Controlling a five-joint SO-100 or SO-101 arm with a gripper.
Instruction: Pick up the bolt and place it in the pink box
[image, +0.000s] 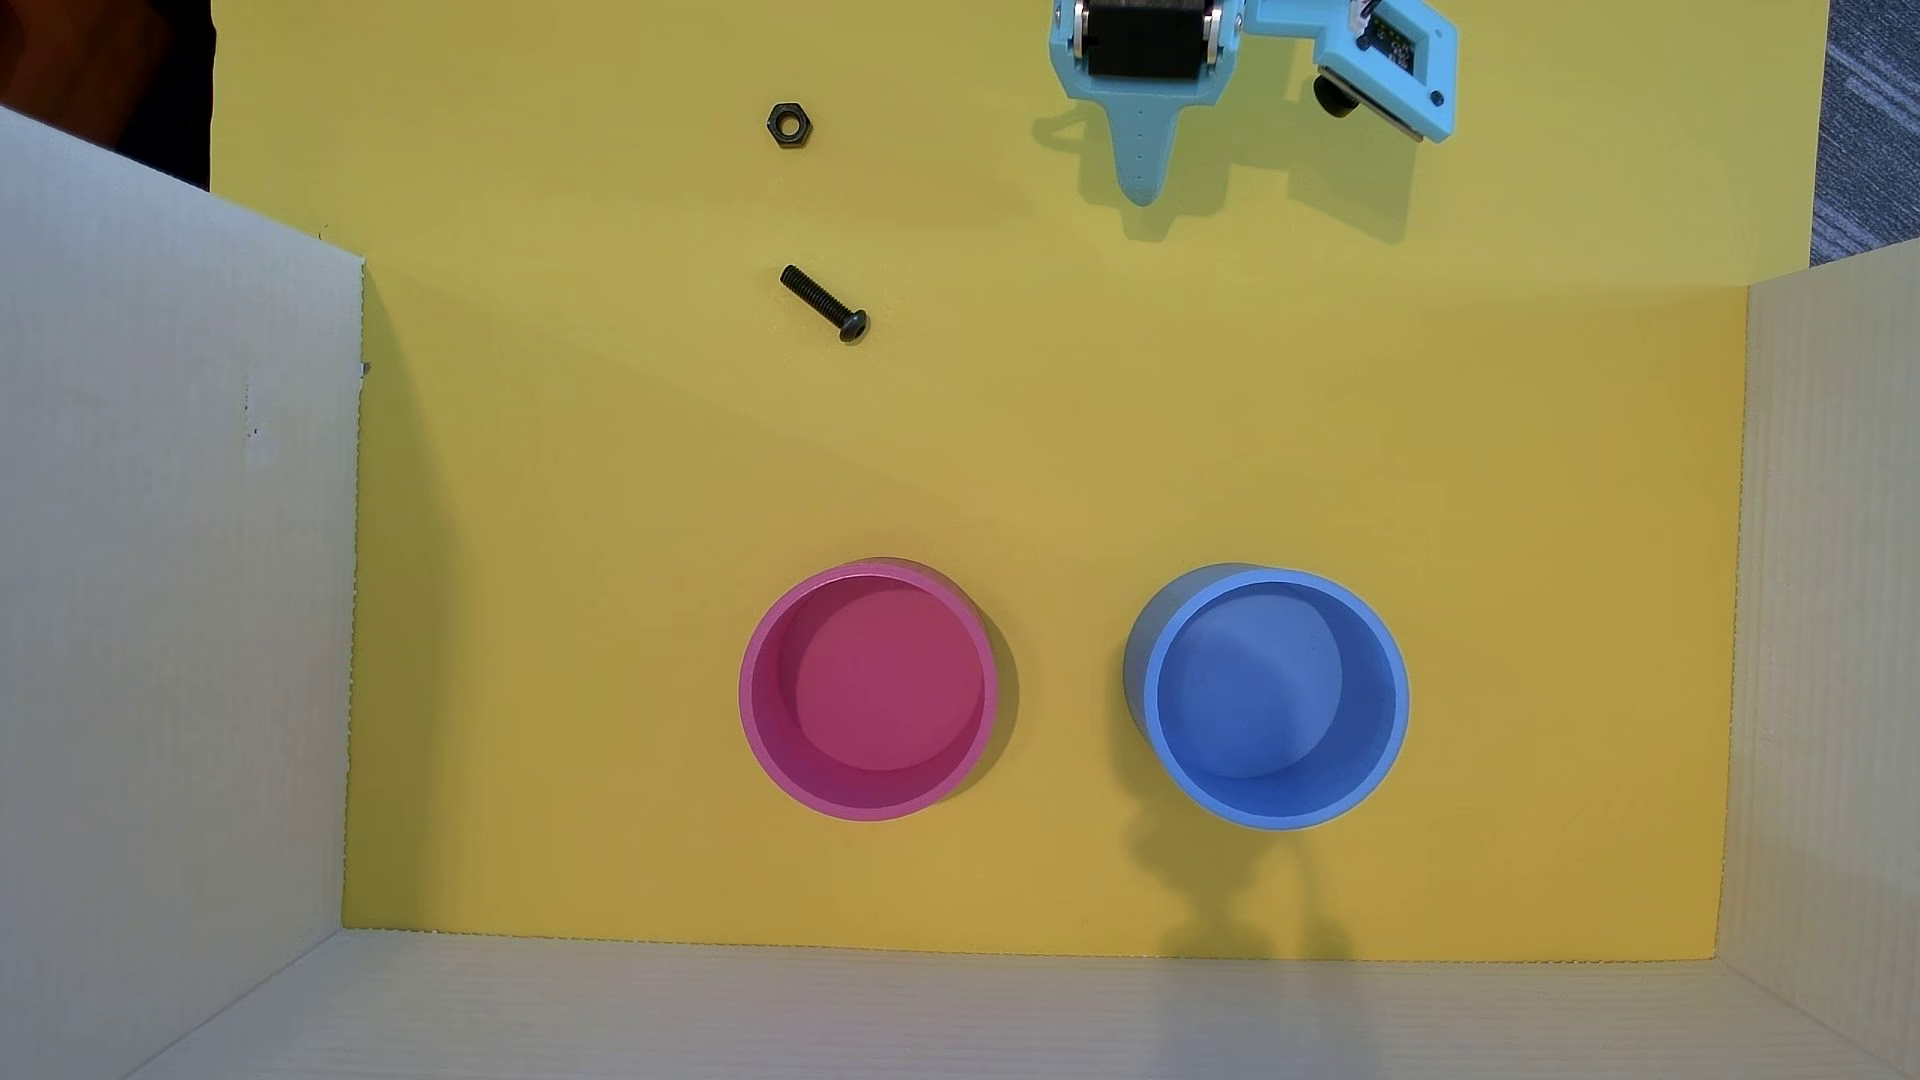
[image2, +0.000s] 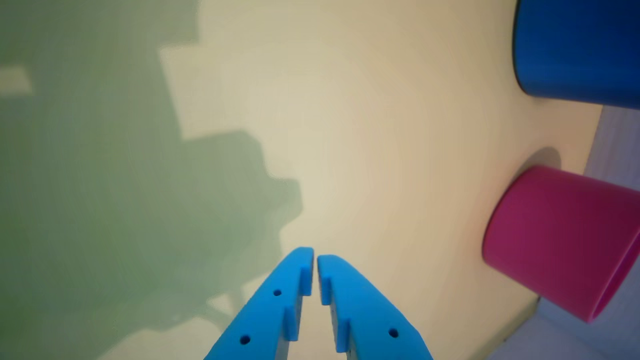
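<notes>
The bolt, a small black screw, lies on the yellow mat left of centre in the overhead view, head toward the lower right. The pink box is a round magenta cup standing open and empty at the lower middle; it also shows at the right of the wrist view. My light-blue gripper is at the top edge, well to the right of the bolt. In the wrist view the gripper has its fingertips together with nothing between them. The bolt is out of the wrist view.
A small black hex nut lies above the bolt. A blue round cup stands right of the pink one and shows in the wrist view. White cardboard walls border the mat on the left, right and bottom.
</notes>
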